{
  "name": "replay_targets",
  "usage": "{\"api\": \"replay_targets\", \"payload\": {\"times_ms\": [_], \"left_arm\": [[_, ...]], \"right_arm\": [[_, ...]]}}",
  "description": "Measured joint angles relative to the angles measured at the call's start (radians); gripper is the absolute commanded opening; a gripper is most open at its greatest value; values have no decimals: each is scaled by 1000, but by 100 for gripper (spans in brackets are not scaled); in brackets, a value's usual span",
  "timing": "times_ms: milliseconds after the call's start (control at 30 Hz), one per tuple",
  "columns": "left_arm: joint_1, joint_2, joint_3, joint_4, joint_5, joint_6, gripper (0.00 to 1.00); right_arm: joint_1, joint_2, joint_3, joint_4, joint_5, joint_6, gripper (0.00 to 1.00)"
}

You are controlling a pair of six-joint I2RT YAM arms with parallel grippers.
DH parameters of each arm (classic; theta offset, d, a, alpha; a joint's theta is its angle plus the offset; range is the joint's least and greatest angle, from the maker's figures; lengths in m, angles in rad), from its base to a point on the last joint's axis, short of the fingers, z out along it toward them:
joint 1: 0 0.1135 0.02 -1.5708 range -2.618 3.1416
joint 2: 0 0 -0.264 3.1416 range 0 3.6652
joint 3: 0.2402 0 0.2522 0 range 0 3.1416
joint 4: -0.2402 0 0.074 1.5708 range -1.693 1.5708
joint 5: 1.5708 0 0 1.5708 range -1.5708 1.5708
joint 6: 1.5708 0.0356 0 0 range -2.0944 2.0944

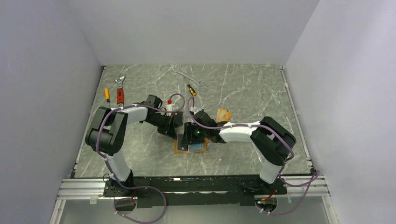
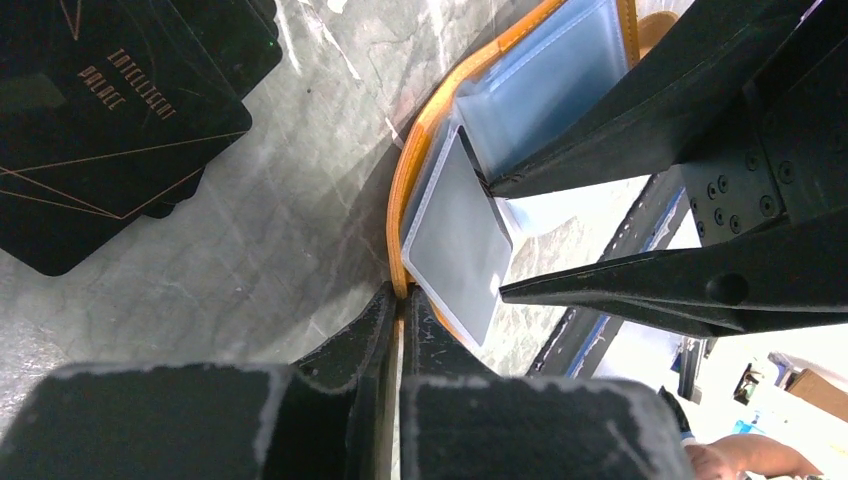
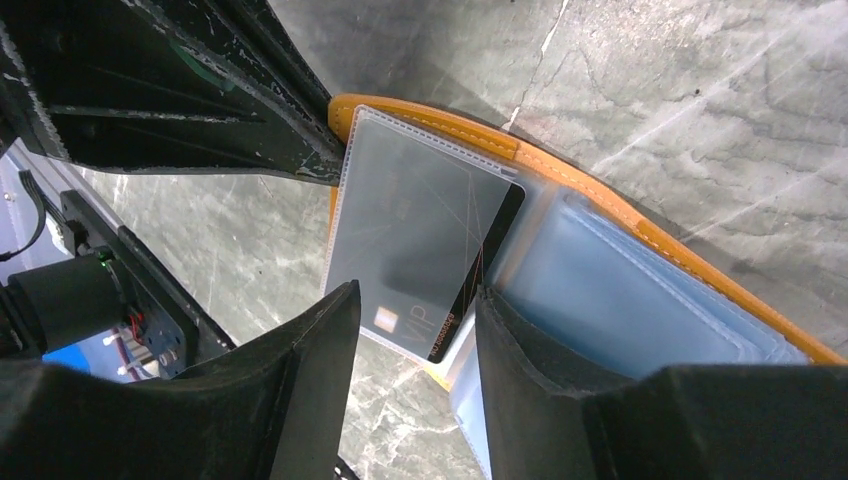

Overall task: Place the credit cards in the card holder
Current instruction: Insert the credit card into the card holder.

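The orange card holder (image 1: pixel 178 150) lies open on the table between both arms. In the left wrist view my left gripper (image 2: pixel 402 297) is shut on the card holder's orange rim (image 2: pixel 410 180). A dark credit card (image 3: pixel 478 262) marked VIP sits partly inside a frosted clear pocket (image 3: pixel 400 190). My right gripper (image 3: pixel 415 295) straddles the card's outer end, and its fingers (image 3: pixel 335 330) are part open. Orange-tan credit cards (image 1: pixel 223 115) lie right of the grippers. Black credit cards (image 2: pixel 100 110) lie on the table beside the holder.
At the back lie a silver wrench (image 1: pixel 187 77), a red-handled adjustable wrench (image 1: pixel 120 91) and two small screwdrivers (image 1: pixel 107 94) (image 1: pixel 191 89). A small white and red cable fitting sits on the left gripper. Grey walls enclose the table on three sides.
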Motion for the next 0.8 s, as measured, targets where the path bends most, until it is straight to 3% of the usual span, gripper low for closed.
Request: {"api": "replay_targets", "payload": {"times_ms": [267, 300, 367, 533, 700, 733, 767, 800], "left_arm": [[-5, 5, 72, -102, -9, 77, 31], [-6, 3, 80, -120, -10, 93, 40], [-6, -4, 94, -163, -19, 131, 48], [-6, -59, 100, -254, -55, 192, 53], [5, -116, 116, -322, -101, 240, 54], [10, -124, 125, -333, -111, 247, 64], [18, -132, 142, -353, -130, 261, 90], [24, -140, 158, -365, -145, 275, 99]], "right_arm": [[-14, -72, -29, -3, -8, -6, 49], [-25, -103, -50, 0, -11, -4, 48], [-55, -160, -95, 3, -12, 1, 48], [-121, -209, -171, -6, -11, 11, 48], [-158, -216, -144, -77, -7, -5, 45], [-170, -217, -127, -92, -6, -10, 45], [-185, -217, -109, -105, -6, -16, 45], [-202, -218, -88, -118, -1, -23, 45]]}}
